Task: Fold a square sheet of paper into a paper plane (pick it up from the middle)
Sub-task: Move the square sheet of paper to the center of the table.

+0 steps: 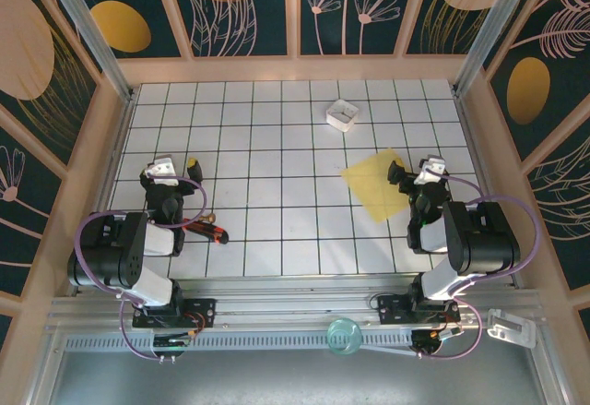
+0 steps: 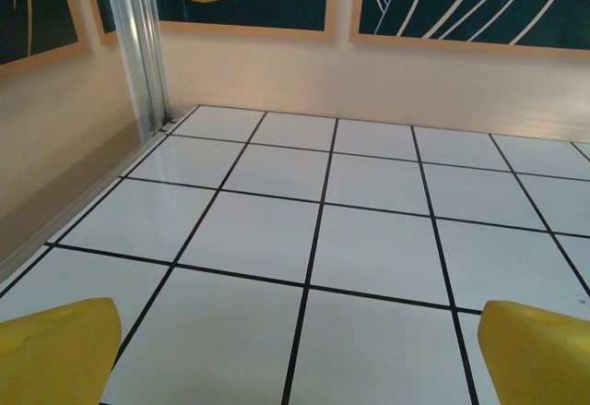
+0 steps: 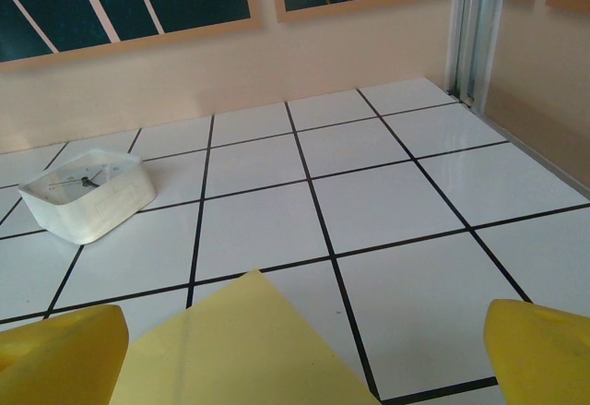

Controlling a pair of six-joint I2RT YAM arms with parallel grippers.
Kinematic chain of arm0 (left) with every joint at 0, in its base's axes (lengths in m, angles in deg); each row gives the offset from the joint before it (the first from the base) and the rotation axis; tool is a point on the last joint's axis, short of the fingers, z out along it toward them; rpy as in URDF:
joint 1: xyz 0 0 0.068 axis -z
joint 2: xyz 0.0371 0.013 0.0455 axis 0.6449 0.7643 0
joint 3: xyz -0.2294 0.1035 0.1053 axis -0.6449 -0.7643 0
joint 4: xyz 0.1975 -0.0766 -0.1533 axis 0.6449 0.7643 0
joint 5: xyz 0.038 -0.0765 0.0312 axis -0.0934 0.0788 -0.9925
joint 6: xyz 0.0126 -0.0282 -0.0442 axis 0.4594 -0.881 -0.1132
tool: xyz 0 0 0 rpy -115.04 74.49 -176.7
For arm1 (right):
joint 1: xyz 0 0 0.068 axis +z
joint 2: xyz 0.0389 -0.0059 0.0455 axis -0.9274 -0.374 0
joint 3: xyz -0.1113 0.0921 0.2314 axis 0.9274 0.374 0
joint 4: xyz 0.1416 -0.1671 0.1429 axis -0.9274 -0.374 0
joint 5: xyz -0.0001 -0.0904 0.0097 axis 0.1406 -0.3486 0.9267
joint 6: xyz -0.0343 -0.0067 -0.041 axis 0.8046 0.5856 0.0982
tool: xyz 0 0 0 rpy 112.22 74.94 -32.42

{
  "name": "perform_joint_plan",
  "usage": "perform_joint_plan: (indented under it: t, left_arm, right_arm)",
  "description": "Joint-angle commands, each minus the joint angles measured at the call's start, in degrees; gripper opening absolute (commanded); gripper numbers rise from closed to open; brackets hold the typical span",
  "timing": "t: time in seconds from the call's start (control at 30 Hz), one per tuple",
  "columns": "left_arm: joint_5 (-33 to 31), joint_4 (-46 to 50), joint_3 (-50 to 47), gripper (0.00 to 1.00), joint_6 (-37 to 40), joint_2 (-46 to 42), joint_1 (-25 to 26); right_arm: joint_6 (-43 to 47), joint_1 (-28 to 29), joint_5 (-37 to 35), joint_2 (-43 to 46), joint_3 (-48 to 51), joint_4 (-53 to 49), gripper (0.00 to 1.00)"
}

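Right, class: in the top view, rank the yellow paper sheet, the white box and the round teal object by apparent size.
Largest: yellow paper sheet.
Then white box and round teal object: they look about alike, so I won't rank them.

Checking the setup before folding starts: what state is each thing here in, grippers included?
square sheet of paper: lying flat, unfolded, not held.
left gripper: open, empty.
right gripper: open, empty, at the sheet's edge.
white box: upright, apart from the sheet.
red and black tool: lying flat by the left arm.
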Motion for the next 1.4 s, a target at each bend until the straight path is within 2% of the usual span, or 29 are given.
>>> perform_joint_plan:
  t: [0.0,0.27,0.33,0.4,0.5,0.6,0.73,0.8,0.87,0.97,1.03,1.1,1.27,1.37]
  left_arm:
    - [0.4,-0.1,1.0,0.99,0.5,-0.2,0.1]
    - [0.7,-0.3,0.8,0.99,0.7,-0.3,0.1]
    - [1.6,-0.4,0.5,0.99,1.0,-1.1,0.1]
    - [0.7,2.5,0.8,0.99,0.6,-4.2,0.0]
    - [-2.8,13.4,3.8,0.99,-0.9,-10.7,0.1]
    - [-4.2,25.5,8.0,0.99,-6.8,-15.9,0.1]
    - [4.6,32.8,10.1,0.99,-10.5,-20.0,0.1]
    - [7.9,34.8,10.3,0.99,-14.1,-22.0,0.1]
    - [10.3,37.3,11.0,0.99,-19.4,-23.3,0.3]
    - [12.0,42.8,14.2,0.99,-23.6,-22.2,3.0]
    - [9.1,47.8,17.8,0.99,-23.9,-19.8,7.9]
    - [8.8,50.6,20.7,0.99,-24.6,-16.7,11.9]
    - [7.7,53.8,25.7,0.99,-23.8,-11.5,20.0]
    - [9.2,53.7,26.3,0.99,-23.8,-10.7,21.7]
  right_arm:
    - [0.6,-0.4,0.2,-0.5,-0.9,1.1,0.99]
    - [0.5,-0.4,0.3,-0.5,-0.9,1.0,0.99]
    - [0.1,0.0,-2.8,0.9,-1.4,-0.4,0.99]
    - [-0.2,0.3,-5.2,5.4,-2.7,-6.5,0.99]
    - [-4.0,0.2,-11.4,14.0,-7.0,-20.2,0.99]
    - [-14.6,-3.9,-8.7,20.3,-12.0,-35.0,0.99]
    - [-20.8,-5.0,-11.8,25.2,-16.7,-50.1,0.99]
    - [-23.3,-4.9,-7.4,27.3,-16.9,-53.8,0.99]
    - [-25.8,-3.6,-3.4,28.8,-16.7,-56.7,0.94]
    - [-28.9,0.6,-2.8,26.6,-18.9,-64.2,0.91]
    - [-28.9,4.7,-2.5,22.2,-21.5,-68.7,0.90]
    - [-27.8,7.8,-1.9,17.2,-24.1,-71.5,0.87]
    - [-27.4,7.7,7.5,5.0,-29.5,-71.2,0.77]
    - [-25.6,8.7,8.1,-2.3,-35.1,-74.2,0.68]
